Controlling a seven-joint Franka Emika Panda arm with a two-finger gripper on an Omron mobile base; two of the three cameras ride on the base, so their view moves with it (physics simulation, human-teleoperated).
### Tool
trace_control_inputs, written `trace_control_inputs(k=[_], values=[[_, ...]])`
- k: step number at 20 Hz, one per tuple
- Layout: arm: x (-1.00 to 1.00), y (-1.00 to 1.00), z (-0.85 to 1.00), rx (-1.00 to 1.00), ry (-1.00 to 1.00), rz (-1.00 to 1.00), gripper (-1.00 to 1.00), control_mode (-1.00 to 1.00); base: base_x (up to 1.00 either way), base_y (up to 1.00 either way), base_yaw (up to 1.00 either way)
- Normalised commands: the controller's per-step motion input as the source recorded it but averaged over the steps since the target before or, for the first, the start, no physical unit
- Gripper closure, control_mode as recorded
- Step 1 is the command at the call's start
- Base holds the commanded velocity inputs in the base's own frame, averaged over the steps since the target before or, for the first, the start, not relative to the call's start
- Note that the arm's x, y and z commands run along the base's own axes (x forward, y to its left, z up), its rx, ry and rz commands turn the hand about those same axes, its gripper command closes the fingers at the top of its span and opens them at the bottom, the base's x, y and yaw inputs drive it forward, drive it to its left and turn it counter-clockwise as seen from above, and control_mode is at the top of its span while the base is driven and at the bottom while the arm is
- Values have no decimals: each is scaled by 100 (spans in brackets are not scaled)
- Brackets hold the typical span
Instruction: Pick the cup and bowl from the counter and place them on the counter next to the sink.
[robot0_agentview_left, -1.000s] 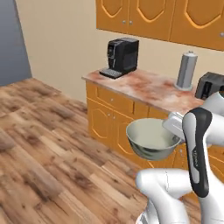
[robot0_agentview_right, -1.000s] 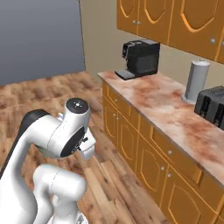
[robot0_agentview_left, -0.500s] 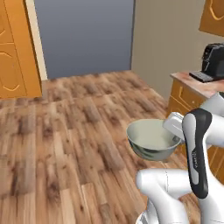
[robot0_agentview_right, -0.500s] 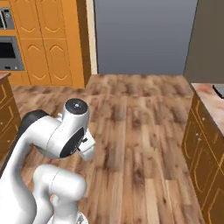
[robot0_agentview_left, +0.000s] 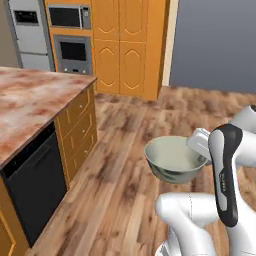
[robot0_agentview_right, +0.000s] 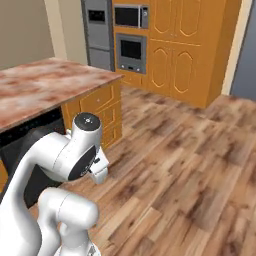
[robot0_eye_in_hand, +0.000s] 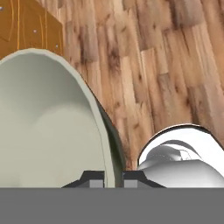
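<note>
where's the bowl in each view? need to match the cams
Left base view: bowl at centre right, carried in the air over the wood floor, beside the arm.
Right base view: cannot make it out.
Hand view: bowl fills the left half, gripper clamped on its rim.
Shared landmark: the wood floor.

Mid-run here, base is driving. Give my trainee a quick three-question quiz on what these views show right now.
1. True or false: the bowl is resting on the counter.
2. How do the jaws hold the bowl? A) both inside it B) pinching its rim, one finger on each side of the wall C) open beneath it
3. What lies directly under the carried bowl in the hand view?

Key:
1. False; it is held in the air over the wood floor, apart from the counter.
2. B
3. Wood floor, with part of the robot's white body.
</note>
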Motion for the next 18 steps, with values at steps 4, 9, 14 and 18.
trace_control_inputs(k=[4,9,14,18], values=[[0,0,0,0,0,0,100,100,-14,16,90],[0,0,0,0,0,0,100,100,-17,22,89],[0,0,0,0,0,0,100,100,0,5,78],[0,0,0,0,0,0,100,100,2,-1,60]])
